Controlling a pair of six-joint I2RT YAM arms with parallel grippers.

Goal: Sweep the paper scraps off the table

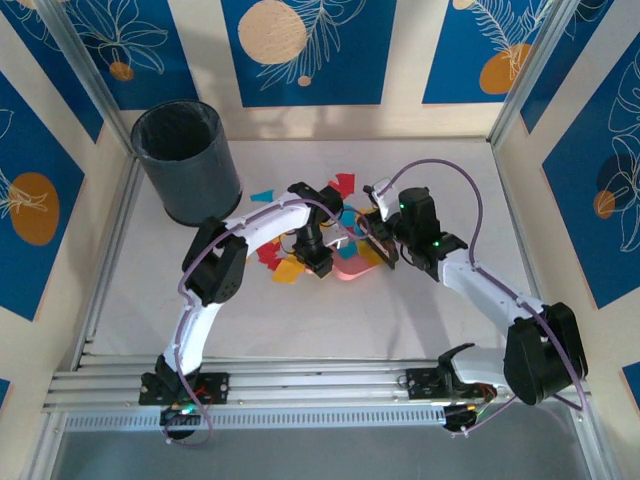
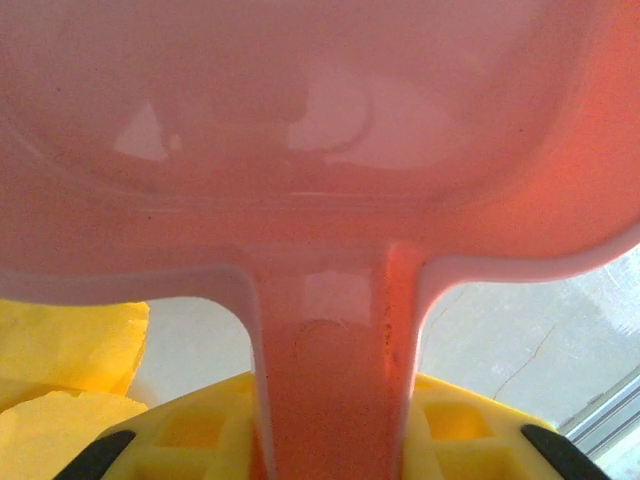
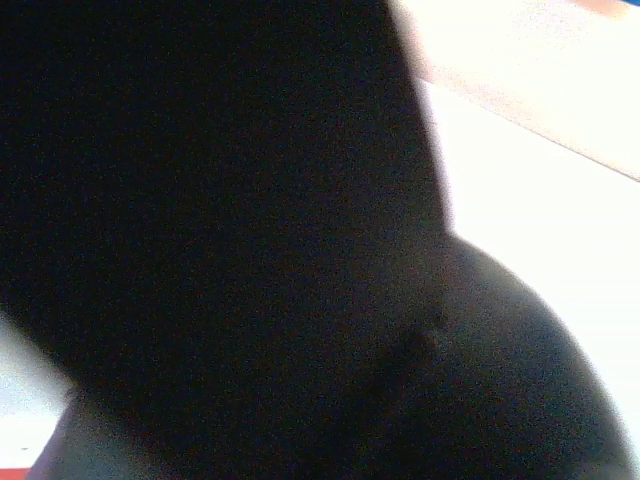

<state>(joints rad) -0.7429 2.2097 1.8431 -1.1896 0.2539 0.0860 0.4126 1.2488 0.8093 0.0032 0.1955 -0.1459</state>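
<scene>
In the left wrist view my left gripper point(image 2: 335, 420) is shut on the handle of the pink dustpan point(image 2: 320, 150), its yellow fingers point(image 2: 190, 430) on either side. From above, the left gripper point(image 1: 318, 262) holds the dustpan point(image 1: 352, 266) low on the table point(image 1: 400, 310) in the middle. Paper scraps point(image 1: 290, 268) in red, yellow, orange and cyan lie around it; a yellow scrap point(image 2: 60, 350) lies left of the handle. My right gripper point(image 1: 390, 238) holds a dark brush point(image 1: 382, 250) just right of the dustpan. The brush point(image 3: 250, 250) hides that gripper's fingers in the right wrist view.
A black waste bin point(image 1: 185, 160) stands at the back left of the table. More scraps lie behind the dustpan, red point(image 1: 345, 183) and cyan point(image 1: 262, 195). Aluminium rails point(image 1: 320, 385) edge the near side, and patterned walls close off the other three sides.
</scene>
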